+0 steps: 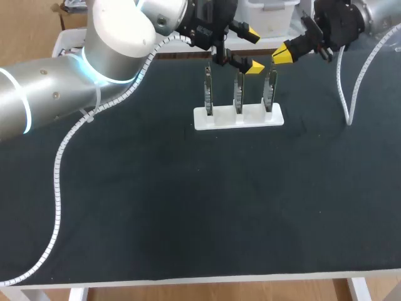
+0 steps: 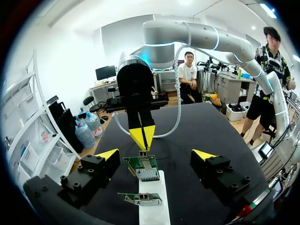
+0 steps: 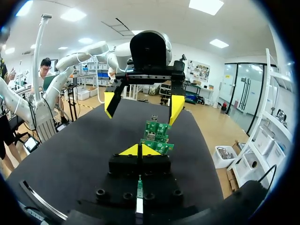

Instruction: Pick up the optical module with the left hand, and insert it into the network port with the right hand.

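My left gripper [image 1: 252, 49] hangs above the white rack [image 1: 238, 117], jaws spread wide with nothing between them. My right gripper [image 1: 283, 55] sits just over the rack's right-end circuit board [image 1: 269, 94], its yellow tips pressed together. I cannot place the optical module with certainty. The only candidate is a small grey piece [image 2: 142, 152] directly under the right tips, at the top of that board.

The risks, as I judge them, start with crowding. Both grippers share the same stretch above the rack, so a sideways move by either could knock fingers together. The three boards stand thin and upright in the rack's slots. A finger brushing one could tilt it, or drag the rack across the black table [image 1: 188, 207]. If my right tips do carry the module, such a narrow pinch may let it pivot. Coming down askew to the network port could then jam it or bend the board.

Much is hidden. From above the rack the boards show edge-on, so their ports cannot be read there. The right-end board's port shows below my right tips; the middle board's metal port [image 2: 147, 174] shows plainly too. My right wrist's own finger blocks hide the rack's near end and the point where the tips meet, so I cannot tell whether anything is pinched.
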Available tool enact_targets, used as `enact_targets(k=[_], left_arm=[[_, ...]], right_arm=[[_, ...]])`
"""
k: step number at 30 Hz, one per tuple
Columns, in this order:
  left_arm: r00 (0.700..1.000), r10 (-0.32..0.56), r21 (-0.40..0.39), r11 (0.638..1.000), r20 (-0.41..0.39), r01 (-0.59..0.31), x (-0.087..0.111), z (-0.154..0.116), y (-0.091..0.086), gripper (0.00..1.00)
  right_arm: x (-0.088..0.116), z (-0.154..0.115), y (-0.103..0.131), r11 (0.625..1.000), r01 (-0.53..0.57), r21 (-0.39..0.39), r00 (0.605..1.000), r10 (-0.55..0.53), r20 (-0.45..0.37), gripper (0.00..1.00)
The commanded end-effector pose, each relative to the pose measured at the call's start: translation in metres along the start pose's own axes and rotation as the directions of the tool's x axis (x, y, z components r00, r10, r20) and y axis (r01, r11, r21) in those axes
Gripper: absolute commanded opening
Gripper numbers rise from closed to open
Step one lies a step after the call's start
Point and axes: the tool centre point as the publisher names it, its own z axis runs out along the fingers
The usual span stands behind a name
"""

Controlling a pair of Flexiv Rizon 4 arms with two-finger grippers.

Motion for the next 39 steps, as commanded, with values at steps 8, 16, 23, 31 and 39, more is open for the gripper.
enact_targets(k=[8,16,23,31,39], left_arm=[[1.0,-0.001,0.002,1.0,-0.004,0.001,0.0,0.0,0.001,1.0],[1.0,-0.001,0.002,1.0,-0.004,0.001,0.0,0.0,0.001,1.0],[1.0,-0.001,0.002,1.0,-0.004,0.001,0.0,0.0,0.001,1.0],[1.0,-0.001,0.002,1.0,-0.004,0.001,0.0,0.0,0.001,1.0],[1.0,-0.001,0.002,1.0,-0.004,0.001,0.0,0.0,0.001,1.0]], right_arm=[[0.001,-0.002,-0.01,1.0,0.001,-0.013,1.0,-0.001,0.0,0.0],[0.003,-0.002,-0.015,1.0,-0.005,-0.008,1.0,0.005,-0.006,0.0],[0.012,0.004,-0.015,0.999,-0.03,-0.02,1.0,0.03,-0.005,0.0],[0.014,0.004,-0.018,0.999,-0.035,-0.019,0.999,0.035,0.0,0.0],[0.004,0.001,-0.019,1.0,-0.003,-0.019,1.0,0.003,0.007,0.0]])
